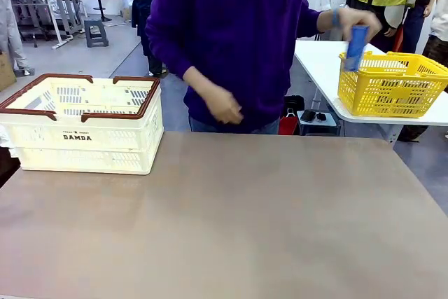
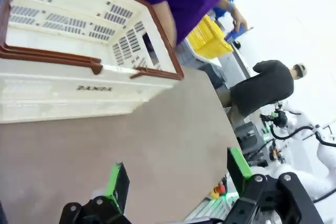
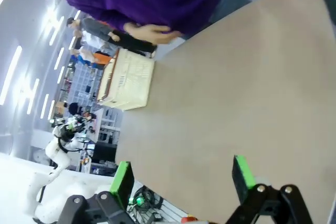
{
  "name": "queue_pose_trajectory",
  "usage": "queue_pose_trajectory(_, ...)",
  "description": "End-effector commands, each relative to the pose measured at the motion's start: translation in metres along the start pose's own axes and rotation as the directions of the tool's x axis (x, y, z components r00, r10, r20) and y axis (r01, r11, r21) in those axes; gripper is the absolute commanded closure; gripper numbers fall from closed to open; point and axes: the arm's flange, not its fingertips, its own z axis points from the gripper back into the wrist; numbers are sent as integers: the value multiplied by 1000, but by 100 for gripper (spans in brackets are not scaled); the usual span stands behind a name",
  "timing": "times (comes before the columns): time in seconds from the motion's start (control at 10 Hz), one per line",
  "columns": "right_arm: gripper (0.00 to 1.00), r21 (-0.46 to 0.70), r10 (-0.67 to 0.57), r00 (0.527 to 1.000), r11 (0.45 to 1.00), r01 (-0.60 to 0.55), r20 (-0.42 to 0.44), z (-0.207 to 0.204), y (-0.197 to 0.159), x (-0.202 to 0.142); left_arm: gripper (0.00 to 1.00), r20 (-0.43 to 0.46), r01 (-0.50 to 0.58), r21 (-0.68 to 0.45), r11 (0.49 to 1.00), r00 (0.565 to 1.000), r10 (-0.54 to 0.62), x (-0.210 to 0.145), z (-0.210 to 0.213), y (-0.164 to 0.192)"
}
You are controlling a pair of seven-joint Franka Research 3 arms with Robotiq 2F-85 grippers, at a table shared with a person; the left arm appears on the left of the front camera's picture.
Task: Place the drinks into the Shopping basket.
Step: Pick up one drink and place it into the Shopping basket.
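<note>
The cream-white Shopping basket (image 1: 84,125) with a brown rim stands at the table's far left; its inside looks bare in the left wrist view (image 2: 79,35). It is small and far off in the right wrist view (image 3: 128,80). A person in a purple top holds a blue drink can (image 1: 355,47) above a yellow mesh basket (image 1: 392,83) on a side table. My left gripper (image 2: 178,174) hovers open over the brown tabletop, short of the Shopping basket. My right gripper (image 3: 182,174) is open above bare table too.
The brown table (image 1: 231,222) spreads wide in front of me. The person's other hand (image 1: 224,106) hangs over the far edge. A white side table (image 1: 325,68) carries the yellow basket at the far right. Other people stand behind.
</note>
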Motion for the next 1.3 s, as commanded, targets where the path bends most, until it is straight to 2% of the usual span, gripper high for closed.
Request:
queue_pose_trajectory(0.0,0,39,-2,1000,999,2,-3,4,6,-3,0,-27,0,-15,1000,1000,-1,-3,2,-5)
queue_pose_trajectory(1.2,0,39,-2,1000,999,2,-3,4,6,-3,0,-27,0,-15,1000,1000,-1,-3,2,-5)
